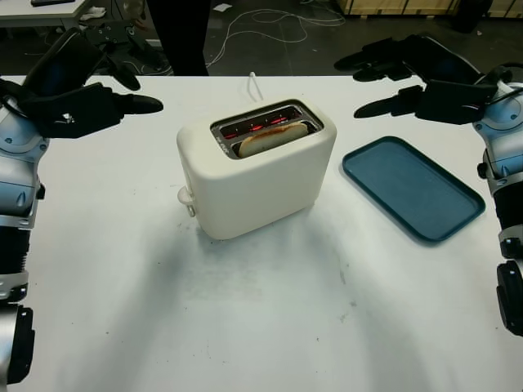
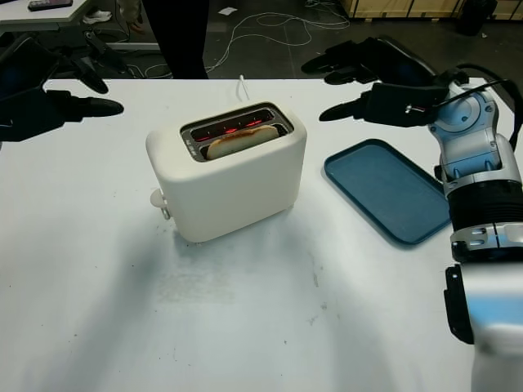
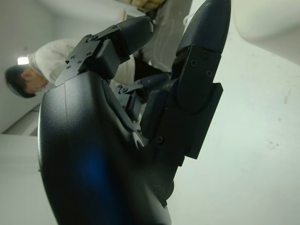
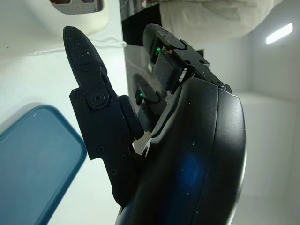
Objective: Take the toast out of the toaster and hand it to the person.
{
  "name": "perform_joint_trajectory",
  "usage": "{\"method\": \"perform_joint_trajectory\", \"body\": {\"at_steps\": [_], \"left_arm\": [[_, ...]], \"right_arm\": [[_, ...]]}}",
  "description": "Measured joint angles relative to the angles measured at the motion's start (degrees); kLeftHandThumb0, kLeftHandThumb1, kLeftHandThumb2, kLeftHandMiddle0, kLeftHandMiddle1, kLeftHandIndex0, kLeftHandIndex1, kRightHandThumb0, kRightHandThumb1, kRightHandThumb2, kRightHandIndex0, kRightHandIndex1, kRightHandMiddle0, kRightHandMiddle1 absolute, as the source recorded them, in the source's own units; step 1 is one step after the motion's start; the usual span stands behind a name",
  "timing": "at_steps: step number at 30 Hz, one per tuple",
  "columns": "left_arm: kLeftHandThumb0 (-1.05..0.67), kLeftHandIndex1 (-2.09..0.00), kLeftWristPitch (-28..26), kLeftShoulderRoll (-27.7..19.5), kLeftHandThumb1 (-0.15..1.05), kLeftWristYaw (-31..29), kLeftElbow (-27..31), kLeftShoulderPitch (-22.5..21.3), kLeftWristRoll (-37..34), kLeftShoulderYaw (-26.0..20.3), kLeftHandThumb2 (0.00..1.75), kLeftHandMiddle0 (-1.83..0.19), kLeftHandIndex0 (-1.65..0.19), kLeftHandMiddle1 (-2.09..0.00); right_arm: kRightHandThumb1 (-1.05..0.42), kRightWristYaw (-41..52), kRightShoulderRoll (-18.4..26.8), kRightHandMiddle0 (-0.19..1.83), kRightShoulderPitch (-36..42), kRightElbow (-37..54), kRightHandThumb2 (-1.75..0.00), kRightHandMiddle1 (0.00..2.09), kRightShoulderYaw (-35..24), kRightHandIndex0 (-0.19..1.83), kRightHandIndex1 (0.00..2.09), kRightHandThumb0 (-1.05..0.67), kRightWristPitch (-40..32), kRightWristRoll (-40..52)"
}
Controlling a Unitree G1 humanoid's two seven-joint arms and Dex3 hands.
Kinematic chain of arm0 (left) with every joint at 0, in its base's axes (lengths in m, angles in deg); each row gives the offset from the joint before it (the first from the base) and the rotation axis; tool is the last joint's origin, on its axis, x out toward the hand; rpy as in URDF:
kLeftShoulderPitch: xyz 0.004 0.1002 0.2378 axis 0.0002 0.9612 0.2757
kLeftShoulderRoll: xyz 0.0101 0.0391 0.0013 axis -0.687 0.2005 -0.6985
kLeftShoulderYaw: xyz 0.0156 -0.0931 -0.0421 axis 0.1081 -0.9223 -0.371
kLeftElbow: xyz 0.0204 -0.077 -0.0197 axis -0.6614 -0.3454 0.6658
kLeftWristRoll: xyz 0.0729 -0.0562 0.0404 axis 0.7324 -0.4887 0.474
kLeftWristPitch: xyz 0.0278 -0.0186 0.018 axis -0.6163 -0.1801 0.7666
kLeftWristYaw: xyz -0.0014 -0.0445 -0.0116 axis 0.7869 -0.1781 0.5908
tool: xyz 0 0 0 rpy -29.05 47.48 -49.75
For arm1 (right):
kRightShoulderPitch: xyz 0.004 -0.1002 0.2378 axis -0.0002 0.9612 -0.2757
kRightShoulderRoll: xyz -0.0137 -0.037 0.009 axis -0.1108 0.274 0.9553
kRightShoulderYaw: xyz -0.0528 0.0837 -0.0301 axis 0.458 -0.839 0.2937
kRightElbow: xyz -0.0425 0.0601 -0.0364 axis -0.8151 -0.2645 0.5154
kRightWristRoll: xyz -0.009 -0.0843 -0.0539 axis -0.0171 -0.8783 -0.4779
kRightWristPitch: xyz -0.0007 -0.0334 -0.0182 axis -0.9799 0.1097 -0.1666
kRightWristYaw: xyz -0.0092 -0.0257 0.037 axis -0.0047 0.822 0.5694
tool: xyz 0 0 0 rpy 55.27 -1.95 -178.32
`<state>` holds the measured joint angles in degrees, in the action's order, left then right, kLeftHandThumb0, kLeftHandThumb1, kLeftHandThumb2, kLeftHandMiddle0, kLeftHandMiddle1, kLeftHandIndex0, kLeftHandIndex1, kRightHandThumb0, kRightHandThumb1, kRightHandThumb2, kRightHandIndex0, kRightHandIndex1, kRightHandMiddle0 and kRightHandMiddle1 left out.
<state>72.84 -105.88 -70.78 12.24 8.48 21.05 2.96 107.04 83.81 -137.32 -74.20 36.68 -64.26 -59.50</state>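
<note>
While nothing is in my grasp yet, this is how things stand around the toaster (image 1: 257, 167).

Toast: one slice (image 1: 272, 139) stands in the toaster's near slot, its browned top edge just above the rim; the far slot glows red.

Toaster: cream, mid-desk (image 1: 261, 327), its lever knob on the end toward my left side.

Left hand: my left hand (image 1: 78, 106) hovers above the desk well to the toaster's left, released, one of its fingers pointing toward the toaster.

Right hand: my right hand (image 2: 384, 86) hovers to the toaster's right and a little behind it, released and holding nothing.

Tray: a blue tray (image 1: 413, 188) lies just right of the toaster.

Step in hand: waiting while the toast browns, I judge. To take it out well I should come down from straight above the slot, pinch only the exposed crust, keep clear of the glowing elements and lift vertically so the slice does not jam.

Person: dark legs (image 1: 178, 37) stand behind the toaster past the desk's far edge.

Views compared: my head views show the toast and slots; my left wrist view shows a person in a light top (image 3: 47, 61), whom they cut off.
</note>
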Motion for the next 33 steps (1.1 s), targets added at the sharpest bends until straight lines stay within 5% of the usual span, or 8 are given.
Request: {"method": "perform_joint_trajectory", "body": {"at_steps": [33], "left_arm": [[-0.5,-0.82,-4.8,0.4,0.85,0.0,8.2,3.3,-0.4,-1.0,0.01,-0.38,-0.34,-1.02]], "right_arm": [[-0.86,-0.2,0.0,0.67,0.0,0.1,0.0,0.0,0.0,0.71,0.01,-0.75,1.7,-1.8]]}}
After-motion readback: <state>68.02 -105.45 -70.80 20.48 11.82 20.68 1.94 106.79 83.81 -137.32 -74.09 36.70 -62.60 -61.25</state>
